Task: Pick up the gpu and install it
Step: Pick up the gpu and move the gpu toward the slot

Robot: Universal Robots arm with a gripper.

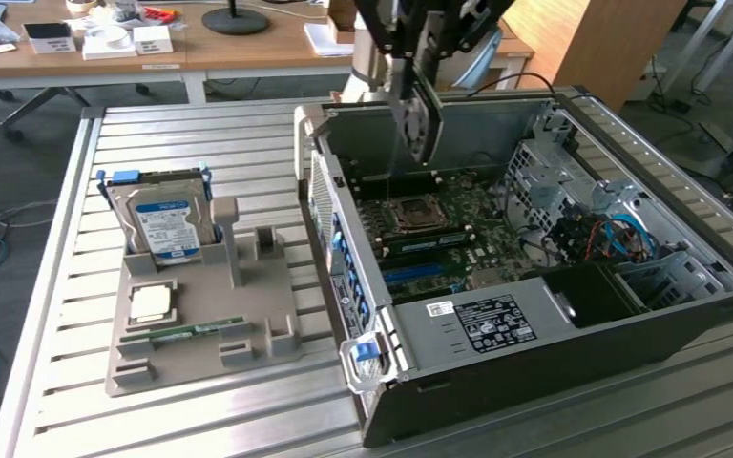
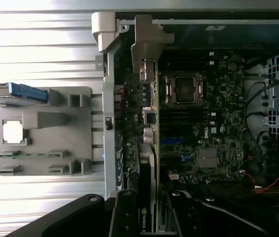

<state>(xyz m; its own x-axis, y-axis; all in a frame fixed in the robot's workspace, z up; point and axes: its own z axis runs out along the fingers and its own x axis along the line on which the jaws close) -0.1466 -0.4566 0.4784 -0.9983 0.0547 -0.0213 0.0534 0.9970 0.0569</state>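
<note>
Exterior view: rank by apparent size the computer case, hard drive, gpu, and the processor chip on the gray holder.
1. computer case
2. hard drive and gpu: look alike; the gpu is seen nearly edge-on, so I won't rank them
3. processor chip

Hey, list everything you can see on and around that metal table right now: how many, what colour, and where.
gpu: one, black with a greenish edge, hanging upright over the open computer case
computer case: one, black and grey, side open, on the table at the exterior view's right
motherboard: one, dark green, inside the case
holder tray: one, grey, on the table at the exterior view's left
hard drive: one, silver with a blue-white label, standing in the tray
processor chip: one, silver, lying in the tray
memory stick: one, green, lying in the tray
table: one, slatted metal, under everything
gripper: one, black, shut on the gpu
</note>
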